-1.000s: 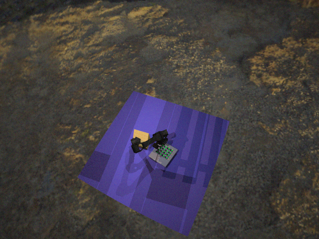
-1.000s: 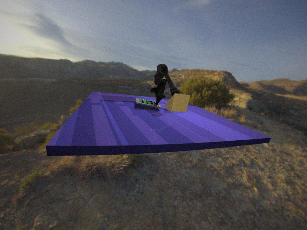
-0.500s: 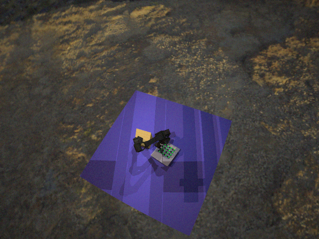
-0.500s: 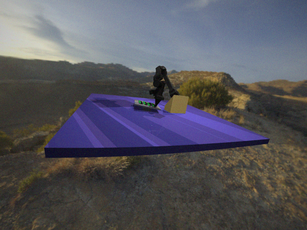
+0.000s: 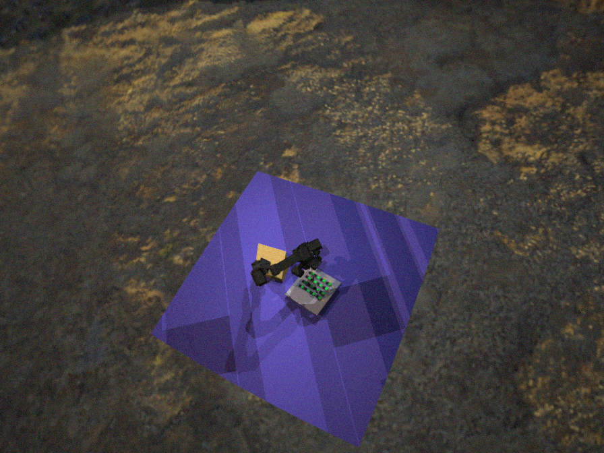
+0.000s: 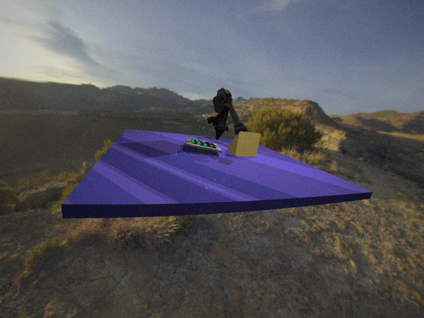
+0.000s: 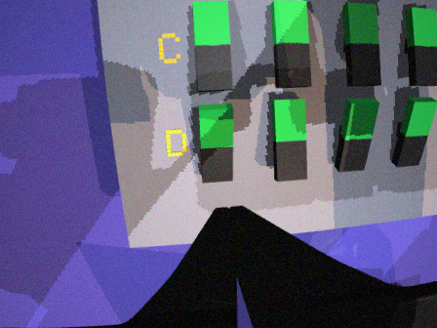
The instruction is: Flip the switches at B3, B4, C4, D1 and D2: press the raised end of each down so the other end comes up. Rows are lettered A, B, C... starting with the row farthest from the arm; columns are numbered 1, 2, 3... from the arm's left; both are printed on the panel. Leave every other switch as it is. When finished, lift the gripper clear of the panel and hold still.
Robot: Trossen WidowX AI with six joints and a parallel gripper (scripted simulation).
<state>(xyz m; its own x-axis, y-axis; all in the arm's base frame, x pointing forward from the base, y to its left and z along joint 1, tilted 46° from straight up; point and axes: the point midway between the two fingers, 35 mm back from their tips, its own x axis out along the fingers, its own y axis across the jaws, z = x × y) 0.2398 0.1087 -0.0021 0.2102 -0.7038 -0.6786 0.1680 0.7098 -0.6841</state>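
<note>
The grey switch panel [image 5: 314, 308] [image 7: 146, 215] [image 6: 216, 149] carries green-and-black rocker switches. My gripper [image 7: 228, 221] [image 6: 218, 137] is shut and holds nothing. In the wrist view its tips appear just below switch D1 [image 7: 216, 146], over the panel's near margin. In the exterior view the tips are above the panel's near end, apart from it. Switch D2 [image 7: 291, 142] is right of D1, and switch C4 [image 7: 422, 46] is at the upper right. Row B is outside the wrist view; B3 and B4 are too small to read in the top and exterior views. Which ends are raised is hard to tell.
A yellow wedge-shaped block [image 5: 269, 252] [image 6: 247, 145] stands near the arm, beside the panel. The purple striped table [image 5: 288, 375] [image 6: 171, 191] lies under everything. Other switches D3 [image 7: 357, 134], C1 [image 7: 212, 46] and C2 [image 7: 292, 44] are close by. Shadows cross the panel.
</note>
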